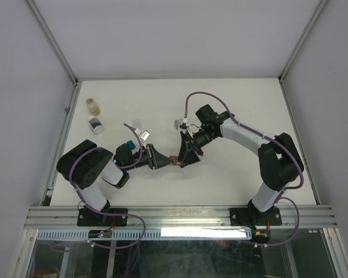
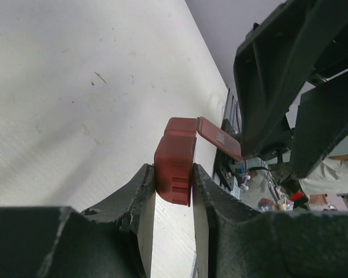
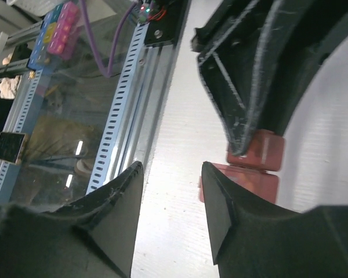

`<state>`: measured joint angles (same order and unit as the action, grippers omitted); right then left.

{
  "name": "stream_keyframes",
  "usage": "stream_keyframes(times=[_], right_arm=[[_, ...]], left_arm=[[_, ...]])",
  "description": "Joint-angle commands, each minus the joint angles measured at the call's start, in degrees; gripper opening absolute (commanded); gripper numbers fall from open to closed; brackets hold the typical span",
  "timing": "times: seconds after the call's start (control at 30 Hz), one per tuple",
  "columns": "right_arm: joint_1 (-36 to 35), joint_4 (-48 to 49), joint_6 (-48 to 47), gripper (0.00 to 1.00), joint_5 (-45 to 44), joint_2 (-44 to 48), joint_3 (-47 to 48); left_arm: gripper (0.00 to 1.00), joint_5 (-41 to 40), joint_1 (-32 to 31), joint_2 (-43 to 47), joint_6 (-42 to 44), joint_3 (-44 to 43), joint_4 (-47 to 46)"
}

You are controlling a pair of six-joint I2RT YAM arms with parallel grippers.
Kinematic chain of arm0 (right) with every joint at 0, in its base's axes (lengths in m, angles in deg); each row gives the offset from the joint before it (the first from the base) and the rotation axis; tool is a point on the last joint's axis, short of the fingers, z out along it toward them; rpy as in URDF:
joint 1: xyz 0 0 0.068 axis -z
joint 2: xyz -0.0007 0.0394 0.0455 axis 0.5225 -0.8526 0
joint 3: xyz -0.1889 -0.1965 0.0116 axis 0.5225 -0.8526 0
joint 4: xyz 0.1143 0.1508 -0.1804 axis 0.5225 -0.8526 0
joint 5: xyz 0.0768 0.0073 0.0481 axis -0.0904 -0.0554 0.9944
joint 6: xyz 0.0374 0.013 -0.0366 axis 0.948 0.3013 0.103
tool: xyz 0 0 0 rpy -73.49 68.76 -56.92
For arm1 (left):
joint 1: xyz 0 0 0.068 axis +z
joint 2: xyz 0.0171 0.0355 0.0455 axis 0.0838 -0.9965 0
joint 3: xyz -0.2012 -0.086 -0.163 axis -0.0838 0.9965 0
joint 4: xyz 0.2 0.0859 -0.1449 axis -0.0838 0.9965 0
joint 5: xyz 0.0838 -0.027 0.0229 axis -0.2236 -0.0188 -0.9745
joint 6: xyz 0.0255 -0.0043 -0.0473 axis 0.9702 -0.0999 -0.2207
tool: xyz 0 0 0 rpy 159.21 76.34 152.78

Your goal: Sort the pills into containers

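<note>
Setting: robotics lab test cell. Evidence: white tabletop [image 1: 162, 104] boxed in by white panels [image 1: 174, 35] on metal posts [image 1: 52, 40]; slotted aluminium rail [image 1: 180, 217] at the near edge carrying two bolted robot arms [image 1: 249, 136]; purple cabling [image 1: 204, 97].

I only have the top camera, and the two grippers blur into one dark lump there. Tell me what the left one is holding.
Observer: The left wrist view shows the left gripper shut on the dark red box, with one finger on each side.
Operator: Report the lid.
Observer: One flap stands open, sticking out sideways at the far end of the box.
Operator: Now give me the right gripper's state.
Observer: Its own wrist view shows the right gripper open with nothing between the fingers. The box lies off to one side of the gap.
</note>
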<state>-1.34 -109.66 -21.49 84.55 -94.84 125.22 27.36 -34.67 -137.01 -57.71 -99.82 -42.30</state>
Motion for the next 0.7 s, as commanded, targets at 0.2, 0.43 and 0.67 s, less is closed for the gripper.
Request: stream_keyframes(times=[0.2, 0.43, 0.67], right_arm=[[5.85, -7.09, -0.89, 0.5, 5.96, 4.4, 5.43], [7.62, 28.17, 37.44, 0.72, -5.17, 9.36, -6.72], [4.87, 28.31, 39.57, 0.73, -5.38, 6.12, -7.6]], left_arm=[[0.0, 1.86, 0.75, 6.06, 8.55, 0.53, -4.98], [0.0, 4.37, 0.6, 10.91, 13.29, 0.22, 0.4], [0.0, 4.39, 0.6, 12.47, 12.7, -0.75, 1.61]])
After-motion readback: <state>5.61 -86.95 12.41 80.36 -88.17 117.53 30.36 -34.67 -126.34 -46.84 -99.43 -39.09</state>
